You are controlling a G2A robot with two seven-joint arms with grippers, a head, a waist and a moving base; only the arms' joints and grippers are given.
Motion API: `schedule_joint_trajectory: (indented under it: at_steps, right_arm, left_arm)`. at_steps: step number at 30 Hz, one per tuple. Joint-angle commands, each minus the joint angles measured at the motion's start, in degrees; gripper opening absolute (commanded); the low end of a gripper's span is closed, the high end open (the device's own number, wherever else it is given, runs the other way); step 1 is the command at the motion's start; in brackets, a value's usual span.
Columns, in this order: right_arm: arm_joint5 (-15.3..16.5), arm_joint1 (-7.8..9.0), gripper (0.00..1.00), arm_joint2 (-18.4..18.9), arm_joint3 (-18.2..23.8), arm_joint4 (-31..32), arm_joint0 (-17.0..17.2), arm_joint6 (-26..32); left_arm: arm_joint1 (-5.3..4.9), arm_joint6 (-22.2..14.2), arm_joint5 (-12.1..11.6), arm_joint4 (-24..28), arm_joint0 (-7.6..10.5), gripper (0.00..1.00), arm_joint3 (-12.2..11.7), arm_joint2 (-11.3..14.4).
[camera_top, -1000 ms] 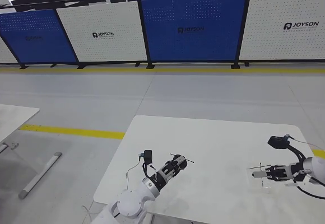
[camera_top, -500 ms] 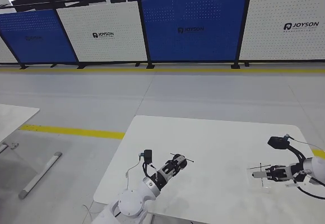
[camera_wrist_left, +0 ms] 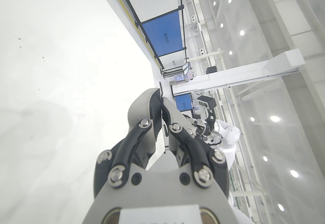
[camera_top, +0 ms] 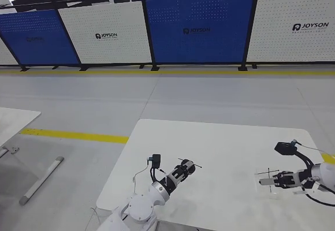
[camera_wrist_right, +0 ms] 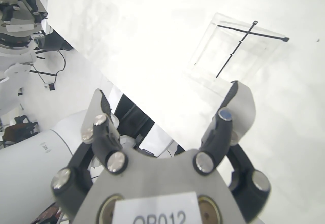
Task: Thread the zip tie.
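Note:
My left gripper (camera_top: pixel 186 168) hovers over the white table's front left part, shut on a thin black zip tie (camera_top: pixel 189 163). In the left wrist view that gripper (camera_wrist_left: pixel 160 105) has its pads pressed together, and the zip tie's end (camera_wrist_left: pixel 160 86) pokes out past the tips. My right gripper (camera_top: pixel 262 181) is at the table's right side, open, beside a clear tray (camera_top: pixel 270 176). Two black zip ties (camera_wrist_right: pixel 250 32) lie crossed on the clear tray (camera_wrist_right: pixel 203 52), just beyond the open right gripper (camera_wrist_right: pixel 167 87), which holds nothing.
The white table (camera_top: pixel 225 144) is bare between the two arms. Its front edge (camera_wrist_right: pixel 101 70) runs well clear of the right gripper. Another table (camera_top: pixel 6 124) stands far to the left, across a floor with a yellow line.
The left arm has shifted slightly to the right with the zip tie held. The right gripper has stayed nearly still beside the clear tray.

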State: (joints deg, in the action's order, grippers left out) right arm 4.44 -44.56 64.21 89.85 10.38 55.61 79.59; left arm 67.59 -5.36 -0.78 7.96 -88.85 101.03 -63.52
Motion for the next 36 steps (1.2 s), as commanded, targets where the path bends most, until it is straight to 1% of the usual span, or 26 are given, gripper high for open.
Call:
schedule_joint_trajectory:
  at_steps: [1, 3, 5, 6, 7, 9, 20, 21, 23, 25, 27, 28, 29, 31, 32, 36]
  right_arm:
    - [-0.7, 0.74, 1.00, -0.9, 0.2, 1.1, -0.5, 0.1]
    - [-1.6, 1.46, 1.00, -2.0, 1.0, 1.2, -1.1, 0.1]
    - [-3.8, 2.35, 1.00, -4.1, 1.0, 0.8, -2.5, 0.1]
    - [-4.9, 2.66, 1.00, -5.1, 1.0, 0.8, -3.5, 0.1]
    - [-6.0, 2.99, 1.00, -7.2, 0.8, 1.3, -4.9, 0.1]
    - [-7.2, 3.15, 1.00, -9.9, -0.9, -1.4, -7.2, 0.1]
    - [-7.3, 3.13, 1.00, -9.9, -0.9, -1.4, -7.1, -0.4]
    - [-7.8, 3.06, 1.00, -10.0, -0.7, -0.9, -6.7, -1.9]
    - [-8.6, 2.95, 1.00, -10.3, 0.0, 0.0, -6.6, -2.6]
    - [-10.6, 2.66, 1.00, -10.7, -0.1, 0.7, -7.1, -3.3]
    - [-15.2, 2.13, 1.00, -11.7, -0.9, 2.0, -8.1, -4.4]
    - [-16.9, 1.54, 1.00, -13.2, -1.3, 2.7, -9.1, -3.8]
    - [-17.2, 1.05, 1.00, -14.2, -2.2, 2.2, -10.1, -3.3]
    - [-17.9, -0.16, 1.00, -16.2, -5.6, 1.3, -12.3, -3.0]
    - [-18.0, -0.49, 1.00, -16.9, -6.3, 1.3, -12.9, -2.5]
    - [-18.0, -0.49, 1.00, -16.9, -6.3, 1.3, -12.9, -2.5]
  left_arm:
    - [0.00, 0.0, 0.0, 0.0, 0.00, 0.00, 0.0, 0.0]
    - [0.00, 0.0, 0.0, 0.0, 0.00, 0.00, 0.0, 0.0]
    - [0.00, 0.0, 0.0, 0.0, 0.00, 0.00, 0.0, 0.0]
    - [0.00, 0.0, 0.0, 0.0, 0.00, 0.00, 0.0, 0.0]
    - [0.00, 0.0, 0.0, 0.0, 0.00, 0.00, 0.0, 0.0]
    - [0.00, 0.0, 0.0, 0.0, 0.00, 0.00, 0.0, 0.0]
    - [0.00, 0.0, 0.0, 0.0, 0.00, 0.00, 0.0, 0.0]
    - [0.00, 0.0, 0.0, 0.0, 0.00, 0.00, 0.0, 0.0]
    - [0.00, 0.0, 0.0, 0.0, 0.00, 0.00, 0.0, 0.0]
    - [0.00, 0.0, 0.0, 0.0, 0.00, 0.00, 0.0, 0.0]
    - [0.00, 0.0, 0.0, 0.0, 0.00, 0.00, 0.0, 0.0]
    - [0.00, 0.0, 0.0, 0.0, 0.00, 0.00, 0.0, 0.0]
    - [0.00, 0.0, 0.0, 0.0, 0.00, 0.00, 0.0, 0.0]
    - [0.00, 0.0, 0.0, 0.0, 0.00, 0.00, 0.0, 0.0]
    - [0.00, 0.0, 0.0, 0.0, 0.00, 0.00, 0.0, 0.0]
    - [0.00, 0.0, 0.0, 0.0, 0.00, 0.00, 0.0, 0.0]
